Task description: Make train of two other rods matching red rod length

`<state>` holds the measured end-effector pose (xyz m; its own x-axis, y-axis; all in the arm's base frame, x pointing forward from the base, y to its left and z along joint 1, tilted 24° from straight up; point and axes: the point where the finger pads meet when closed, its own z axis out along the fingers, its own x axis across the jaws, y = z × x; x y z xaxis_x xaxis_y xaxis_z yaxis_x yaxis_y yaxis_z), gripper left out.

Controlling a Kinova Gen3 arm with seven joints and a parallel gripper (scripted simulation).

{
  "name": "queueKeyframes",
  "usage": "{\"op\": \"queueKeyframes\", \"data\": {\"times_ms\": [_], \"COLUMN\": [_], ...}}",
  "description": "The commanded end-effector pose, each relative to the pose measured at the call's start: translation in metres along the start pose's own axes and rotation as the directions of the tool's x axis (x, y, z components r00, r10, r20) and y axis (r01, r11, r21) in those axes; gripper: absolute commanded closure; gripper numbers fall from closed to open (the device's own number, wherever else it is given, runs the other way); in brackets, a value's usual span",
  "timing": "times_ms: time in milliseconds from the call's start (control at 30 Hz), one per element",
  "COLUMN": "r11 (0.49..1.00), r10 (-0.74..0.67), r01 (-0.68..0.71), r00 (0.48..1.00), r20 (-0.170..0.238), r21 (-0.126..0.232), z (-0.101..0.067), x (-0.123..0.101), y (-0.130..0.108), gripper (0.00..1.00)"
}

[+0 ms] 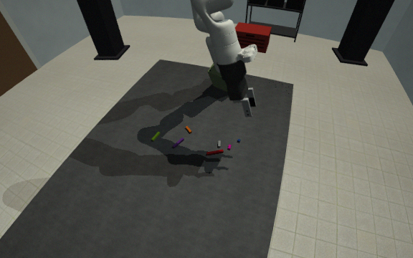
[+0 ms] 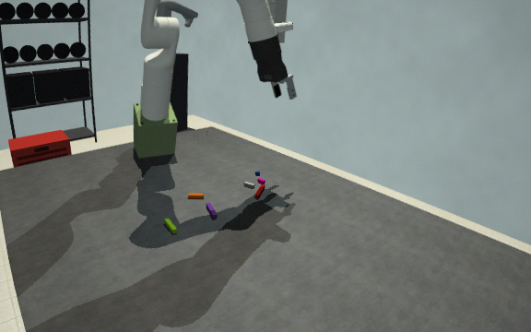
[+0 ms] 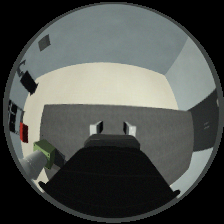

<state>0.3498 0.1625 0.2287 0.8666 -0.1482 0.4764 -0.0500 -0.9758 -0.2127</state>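
Altogether, rods: seven on the dark mat [image 1: 84,215], one of each colour.
Red rod [image 1: 214,152]: the longest of the lot, a slim square-ended bar lying flat, roughly midway between the mat's two long edges and a little toward the robot's end.
Magenta rod [image 1: 229,147]: a short stub just beside the red rod's end nearer the mat's right edge as the top view has it; whether the two touch I cannot tell.
Grey rod [image 1: 219,143]: short, flat, just behind the red rod toward the robot's end of the mat, apart from it.
Blue rod [image 1: 239,140]: a tiny cube, the nearest of the seven to that right edge.
Orange rod [image 1: 188,130]: flat, well apart from the red cluster, toward the left edge.
Purple rod [image 1: 178,142]: flat, between the orange and lime ones, touching neither.
Lime rod [image 1: 155,136]: flat, the farthest toward the left edge.
Gripper [image 2: 284,90]: one, hanging high in the air above the mat, fingers spread to their widest with nothing between them.
Pedestal [image 2: 170,121]: one green block under the arm at the mat's far end.
Rack [image 2: 91,69]: one black shelf unit by the wall, with one red toolbox [image 2: 40,147] on the floor before it.
Pillars: two black ones [image 1: 102,29] [image 1: 362,30] beyond the mat's far corners.
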Motion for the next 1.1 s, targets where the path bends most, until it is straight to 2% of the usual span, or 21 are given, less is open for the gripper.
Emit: {"op": "queueKeyframes", "data": {"times_ms": [0,233,267,667,700,1067], "r11": [1.000,1.000,0.999,0.999,0.996,0.996], "r10": [0.014,0.014,0.048,0.048,0.081,0.081], "r01": [-0.013,-0.013,-0.048,-0.048,-0.081,-0.081], "r00": [1.000,1.000,0.999,0.999,0.997,0.997], "r20": [0.004,0.004,0.003,0.003,0.002,0.002], "r21": [-0.011,-0.011,-0.026,-0.026,-0.041,-0.041], "z": [0.003,0.003,0.010,0.010,0.018,0.018], "x": [0.000,0.000,-0.001,-0.001,-0.002,-0.002], "y": [0.005,0.005,0.010,0.010,0.016,0.016], "gripper": [0.00,0.00,0.00,0.00,0.00,0.00]}}
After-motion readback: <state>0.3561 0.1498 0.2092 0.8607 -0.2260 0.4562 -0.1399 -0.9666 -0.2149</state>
